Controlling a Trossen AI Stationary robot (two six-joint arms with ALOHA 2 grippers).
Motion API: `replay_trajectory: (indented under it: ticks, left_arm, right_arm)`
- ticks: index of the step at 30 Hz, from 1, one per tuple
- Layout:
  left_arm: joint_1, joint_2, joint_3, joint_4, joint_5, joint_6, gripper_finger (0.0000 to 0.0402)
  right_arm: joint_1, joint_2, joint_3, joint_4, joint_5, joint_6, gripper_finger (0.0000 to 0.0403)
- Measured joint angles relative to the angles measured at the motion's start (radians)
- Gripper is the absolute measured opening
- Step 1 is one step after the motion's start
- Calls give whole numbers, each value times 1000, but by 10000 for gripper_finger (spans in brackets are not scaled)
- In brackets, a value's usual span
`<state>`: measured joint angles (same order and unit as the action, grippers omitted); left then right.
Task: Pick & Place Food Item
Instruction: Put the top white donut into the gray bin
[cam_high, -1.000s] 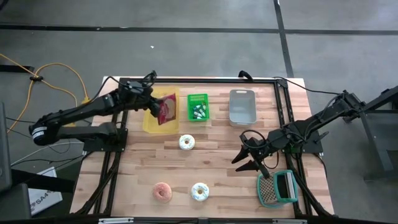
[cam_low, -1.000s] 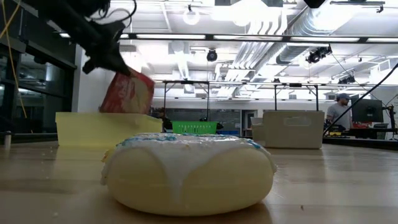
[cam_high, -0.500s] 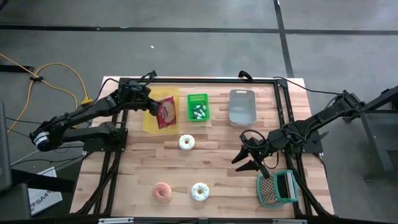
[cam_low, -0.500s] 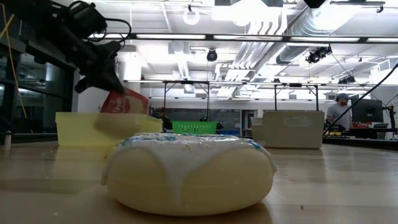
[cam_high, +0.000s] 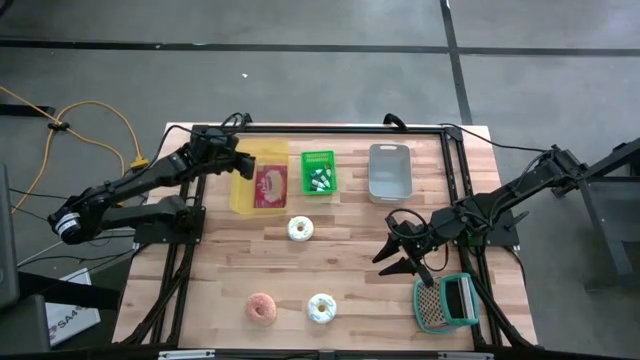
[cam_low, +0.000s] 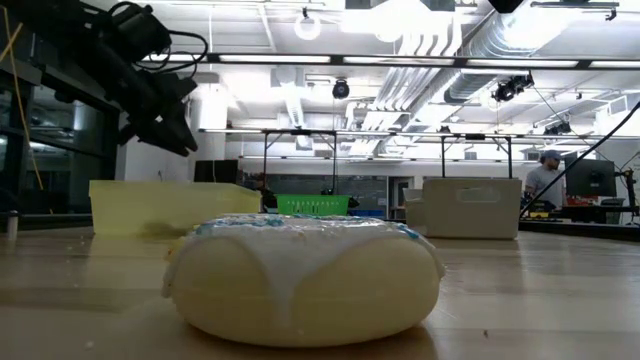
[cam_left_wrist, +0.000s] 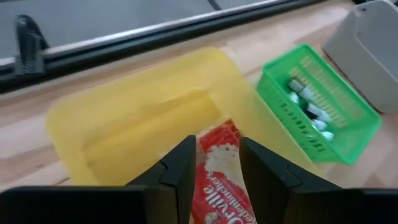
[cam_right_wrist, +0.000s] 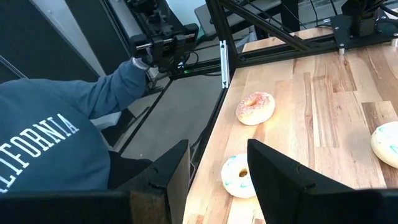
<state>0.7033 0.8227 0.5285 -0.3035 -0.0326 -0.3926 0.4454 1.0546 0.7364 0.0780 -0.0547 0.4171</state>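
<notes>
Between the left gripper's (cam_left_wrist: 214, 171) dark, parted fingers (cam_left_wrist: 180, 168), the glossy red snack packet (cam_high: 270, 185) lies flat in the smooth yellow plastic bin (cam_high: 243, 195), released. Beside it stands a green mesh basket (cam_high: 318, 171), then a grey tub (cam_high: 389, 171). The right gripper (cam_high: 400, 258) waits with fingers apart over the pale planked wooden surface (cam_high: 350, 250), near three round frosted doughnuts (cam_high: 300, 228) and a teal grater (cam_high: 446, 303). Beyond the surface's edge sits a person in a blue sweatshirt (cam_right_wrist: 50, 149).
</notes>
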Motion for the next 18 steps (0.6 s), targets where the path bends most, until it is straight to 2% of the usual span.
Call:
replay_trajectory:
  ticks: [4, 8, 11, 15, 18]
  left_arm:
    - [-4, 0, 0, 7, 12, -2, 118]
    - [-40, 0, 0, 73, 184, -24, 118]
    - [-95, -1, -1, 186, 317, -32, 118]
    - [-185, -9, 3, 319, 343, -50, 117]
    - [-244, -11, 37, 330, 341, -47, 117]
  right_arm:
    - [0, 0, 0, 0, 0, 0, 148]
    - [0, 0, 0, 0, 0, -3, 148]
    - [0, 0, 0, 0, 0, -10, 148]
    - [0, 0, 0, 0, 9, -29, 148]
    - [0, 0, 0, 0, 12, -29, 148]
